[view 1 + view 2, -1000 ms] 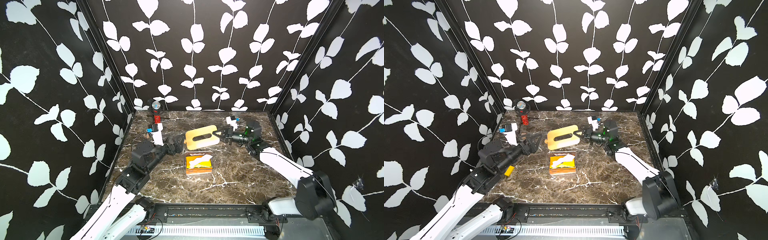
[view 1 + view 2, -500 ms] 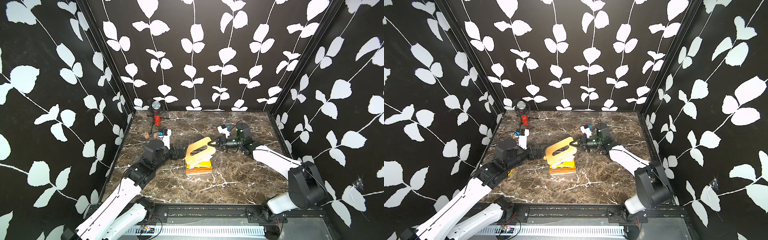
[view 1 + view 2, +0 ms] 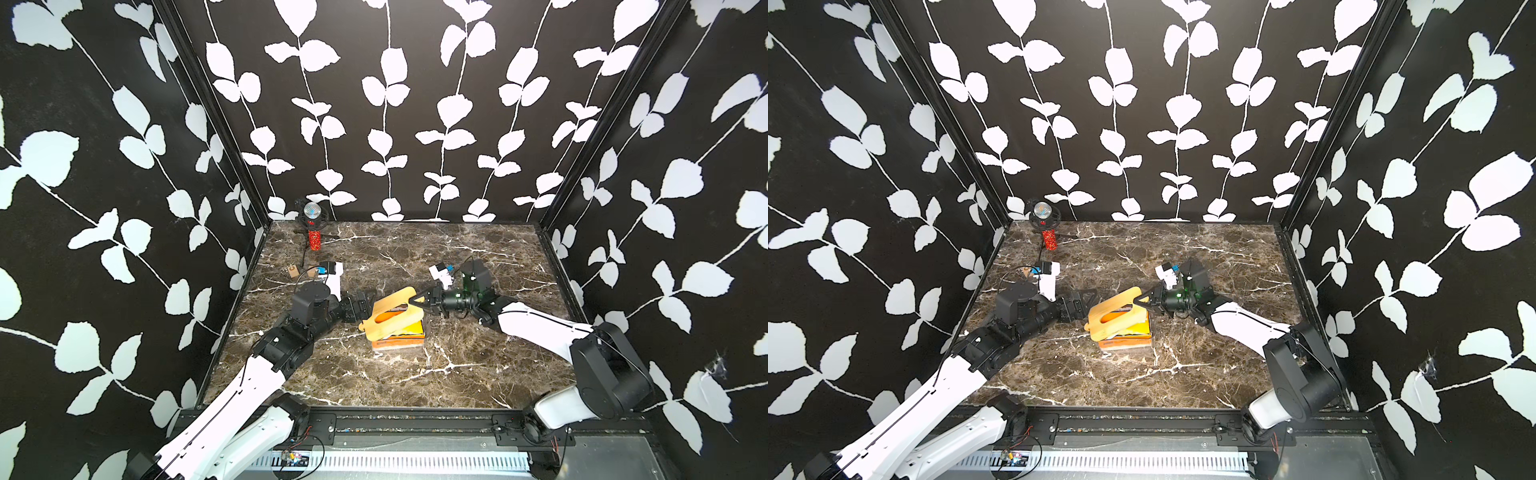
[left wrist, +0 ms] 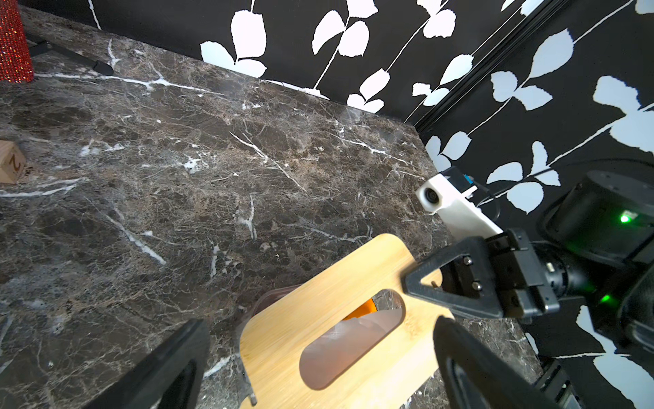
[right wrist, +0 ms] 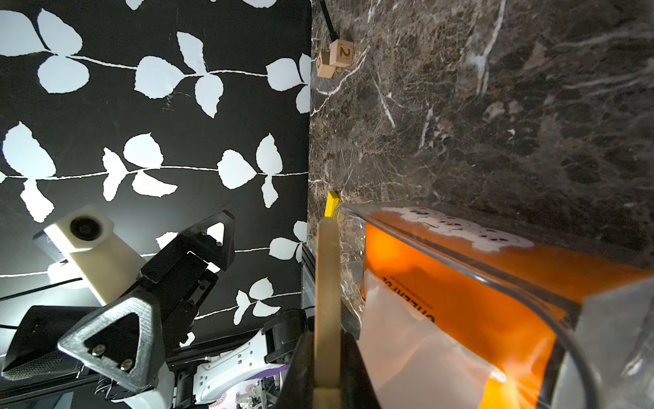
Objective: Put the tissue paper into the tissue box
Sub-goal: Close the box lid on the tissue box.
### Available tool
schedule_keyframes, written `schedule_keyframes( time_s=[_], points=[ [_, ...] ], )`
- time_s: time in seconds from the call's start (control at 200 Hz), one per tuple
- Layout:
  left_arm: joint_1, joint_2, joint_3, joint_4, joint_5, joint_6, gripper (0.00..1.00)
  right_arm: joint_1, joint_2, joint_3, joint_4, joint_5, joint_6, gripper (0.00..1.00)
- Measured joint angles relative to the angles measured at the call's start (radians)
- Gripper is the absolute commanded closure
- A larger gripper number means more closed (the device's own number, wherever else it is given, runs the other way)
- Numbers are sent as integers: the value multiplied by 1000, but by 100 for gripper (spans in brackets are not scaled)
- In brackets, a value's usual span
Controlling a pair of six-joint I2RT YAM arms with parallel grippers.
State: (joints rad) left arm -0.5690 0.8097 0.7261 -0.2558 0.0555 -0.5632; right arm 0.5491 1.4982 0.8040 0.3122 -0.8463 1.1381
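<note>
One pack of tissue paper (image 5: 460,301) sits inside the one clear tissue box (image 5: 424,244), at the middle of the marble table (image 3: 457,374), with a white sheet sticking out of the pack. One bamboo lid (image 4: 300,318) is tilted over the box, and orange shows through its slot. Two wooden cubes (image 5: 341,53) lie near the left wall. Two grippers meet at the lid. The right gripper (image 3: 417,301) is clamped on one short edge, jaws nearly together. The left gripper (image 3: 366,306) has its jaws spread wide around the other end; whether they touch it is unclear.
</note>
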Motion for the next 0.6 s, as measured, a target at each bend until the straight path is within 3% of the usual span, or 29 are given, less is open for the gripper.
schedule_keyframes(
  time_s=[0.6],
  points=[
    [0, 13, -30, 32, 14, -21, 1, 9, -53, -109, 148, 108, 42, 100]
  ],
)
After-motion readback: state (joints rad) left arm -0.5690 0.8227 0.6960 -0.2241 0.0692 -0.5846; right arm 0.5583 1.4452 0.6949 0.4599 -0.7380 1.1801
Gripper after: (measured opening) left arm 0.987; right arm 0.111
